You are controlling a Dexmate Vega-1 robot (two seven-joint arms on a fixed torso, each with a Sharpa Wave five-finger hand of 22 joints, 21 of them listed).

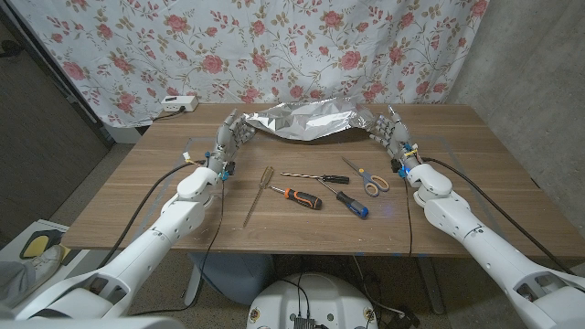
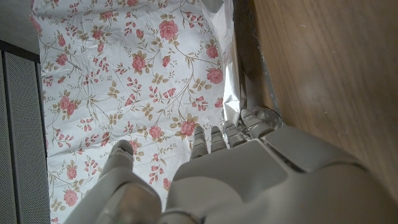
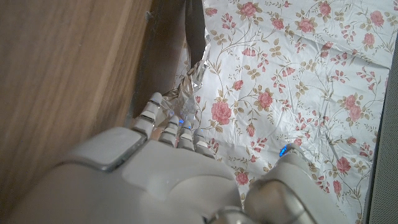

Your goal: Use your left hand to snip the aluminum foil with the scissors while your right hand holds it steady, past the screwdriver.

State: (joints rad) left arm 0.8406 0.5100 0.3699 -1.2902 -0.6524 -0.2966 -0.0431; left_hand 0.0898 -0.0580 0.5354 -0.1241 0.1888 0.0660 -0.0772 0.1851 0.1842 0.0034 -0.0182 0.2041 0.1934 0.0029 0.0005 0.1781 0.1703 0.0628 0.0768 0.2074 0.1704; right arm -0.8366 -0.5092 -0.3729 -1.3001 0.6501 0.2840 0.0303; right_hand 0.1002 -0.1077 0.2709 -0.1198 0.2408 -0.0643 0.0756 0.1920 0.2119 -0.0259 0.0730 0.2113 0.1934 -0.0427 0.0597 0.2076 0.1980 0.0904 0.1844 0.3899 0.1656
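Between both hands | crinkled shiny foil sheet point(image 1: 306, 119), apparently sagging mid-span

A: what's behind the wooden surface point(image 1: 164, 206)?
B: floral curtain point(image 1: 183, 46), white with pink roses, hung right along the far edge. White power strip point(image 1: 178, 104) near the far left corner, grey wall point(image 1: 526, 55) on the right, grey floor point(image 1: 101, 178) on the left.

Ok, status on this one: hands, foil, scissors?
Both hands, left and right, hold the foil by its ends. Scissors untouched on table. Nothing in the way.
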